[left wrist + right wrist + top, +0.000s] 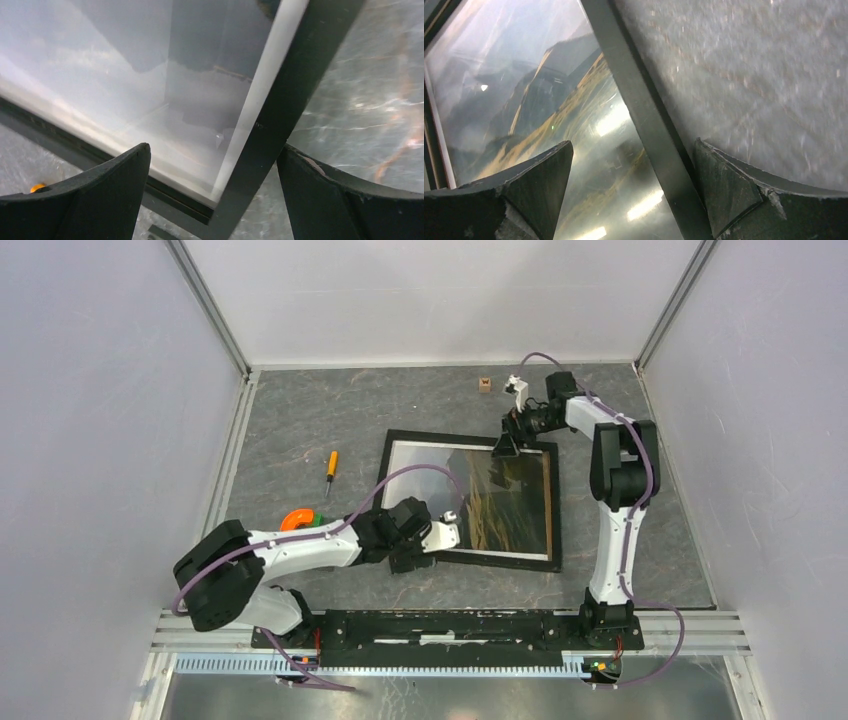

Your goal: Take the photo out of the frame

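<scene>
Now straddles the frame (554,510) at two spots: left gripper (212,165) over a corner on the near edge, right gripper (634,165) over the far border, both with jaws wide apart, clamped on nothing. Lies glass-up mid-table (300,410), photo (500,505) sealed under the glass. Could skid across the smooth stone if one side closes first. Could twist, even crack the glass, if lifted unevenly. Could pinch glass rather than border.
</scene>
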Robot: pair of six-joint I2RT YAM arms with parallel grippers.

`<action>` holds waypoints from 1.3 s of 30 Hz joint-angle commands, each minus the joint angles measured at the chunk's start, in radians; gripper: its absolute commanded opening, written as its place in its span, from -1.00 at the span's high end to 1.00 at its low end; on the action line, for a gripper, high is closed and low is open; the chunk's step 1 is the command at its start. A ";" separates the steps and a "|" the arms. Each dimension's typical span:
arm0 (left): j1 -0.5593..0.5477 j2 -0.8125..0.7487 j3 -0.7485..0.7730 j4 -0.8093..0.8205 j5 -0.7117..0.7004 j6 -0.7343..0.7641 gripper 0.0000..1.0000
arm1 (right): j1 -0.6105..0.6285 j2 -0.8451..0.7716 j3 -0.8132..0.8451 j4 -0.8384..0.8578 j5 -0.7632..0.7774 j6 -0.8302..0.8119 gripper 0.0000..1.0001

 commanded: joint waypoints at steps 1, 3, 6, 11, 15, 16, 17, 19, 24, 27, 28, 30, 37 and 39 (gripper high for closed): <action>0.102 0.020 -0.021 0.065 -0.025 0.123 -1.00 | -0.025 -0.012 -0.194 -0.239 0.068 -0.033 -0.92; 0.147 0.048 -0.008 0.083 -0.020 0.147 -1.00 | -0.039 -0.048 -0.267 -0.234 0.065 -0.038 -0.92; 0.219 0.111 0.033 0.102 -0.017 0.158 -1.00 | -0.066 -0.098 -0.361 -0.230 0.064 -0.054 -0.92; 0.302 0.198 0.107 0.137 -0.008 0.168 -1.00 | -0.124 -0.167 -0.475 -0.261 0.085 -0.128 -0.92; 0.344 0.249 0.173 0.137 0.003 0.155 -1.00 | -0.128 -0.235 -0.587 -0.260 0.116 -0.169 -0.92; 0.356 0.260 0.197 0.126 0.008 0.139 -1.00 | -0.128 -0.249 -0.607 -0.259 0.119 -0.173 -0.92; 0.372 0.265 0.223 0.104 0.017 0.119 -1.00 | -0.129 -0.263 -0.619 -0.261 0.119 -0.174 -0.92; 0.401 0.254 0.258 0.063 0.045 0.077 -1.00 | -0.132 -0.280 -0.628 -0.271 0.109 -0.173 -0.92; 0.447 0.142 0.302 -0.084 0.125 -0.040 -1.00 | -0.173 -0.307 -0.539 -0.307 0.106 -0.157 -0.95; 0.463 0.076 0.321 -0.198 0.159 -0.121 -1.00 | -0.201 -0.292 -0.416 -0.324 0.132 -0.141 -0.96; 0.471 0.055 0.327 -0.232 0.181 -0.156 -1.00 | -0.206 -0.284 -0.376 -0.327 0.142 -0.137 -0.96; 0.491 0.022 0.339 -0.291 0.212 -0.230 -1.00 | -0.206 -0.269 -0.313 -0.330 0.154 -0.127 -0.96; 0.665 -0.043 0.343 -0.348 0.423 -0.644 -1.00 | -0.171 -0.210 -0.211 -0.279 0.136 -0.043 -0.96; 0.714 -0.046 0.299 -0.316 0.540 -0.770 -1.00 | -0.147 -0.199 -0.198 -0.251 0.144 -0.024 -0.96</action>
